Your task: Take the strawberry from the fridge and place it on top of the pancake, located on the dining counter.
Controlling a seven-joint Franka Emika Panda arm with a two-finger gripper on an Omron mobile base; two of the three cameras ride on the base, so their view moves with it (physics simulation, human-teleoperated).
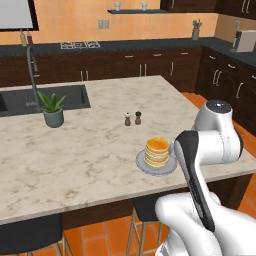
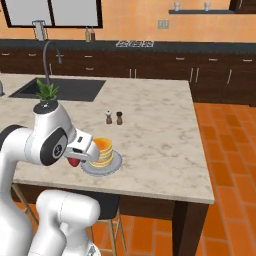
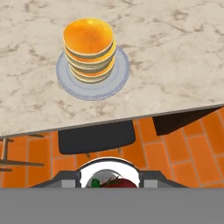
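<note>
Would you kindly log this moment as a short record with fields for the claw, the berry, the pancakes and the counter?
claw: short of the counter edge, shut on the small dark red strawberry
strawberry: held in the claw, not yet on the stack
pancakes: golden-orange round pancake stack on a grey round plate
counter: beige marbled stone dining counter, plate near its front edge
nearby: two small shakers, green potted plant

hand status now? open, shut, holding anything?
Hand: closed on the strawberry, near the pancake stack at the dining counter edge, not yet over it.
</note>
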